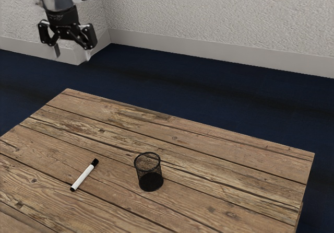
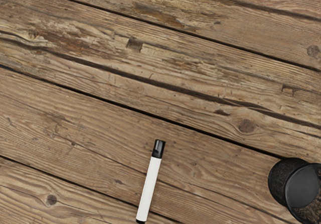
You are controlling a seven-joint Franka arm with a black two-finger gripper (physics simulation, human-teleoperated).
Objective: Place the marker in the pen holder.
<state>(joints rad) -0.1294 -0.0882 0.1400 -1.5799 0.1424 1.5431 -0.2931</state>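
Observation:
My gripper (image 1: pixel 72 57) hangs high above the table at the exterior view's upper left, its two fingers spread apart with nothing between them. Far below it, a white marker (image 1: pixel 83 175) with black ends lies flat on the wood. The same marker (image 2: pixel 149 189) appears in the wrist view, black cap included. A black mesh pen holder (image 1: pixel 149 172) stands upright on the table, apart from the marker, toward the exterior view's right. Part of the pen holder (image 2: pixel 287 183) is cut off by the wrist view's edge.
The wooden plank table (image 1: pixel 209 162) extends around both objects, with its far edge beyond them. Dark blue floor (image 1: pixel 182 81) and a pale textured wall (image 1: pixel 224 13) lie behind it.

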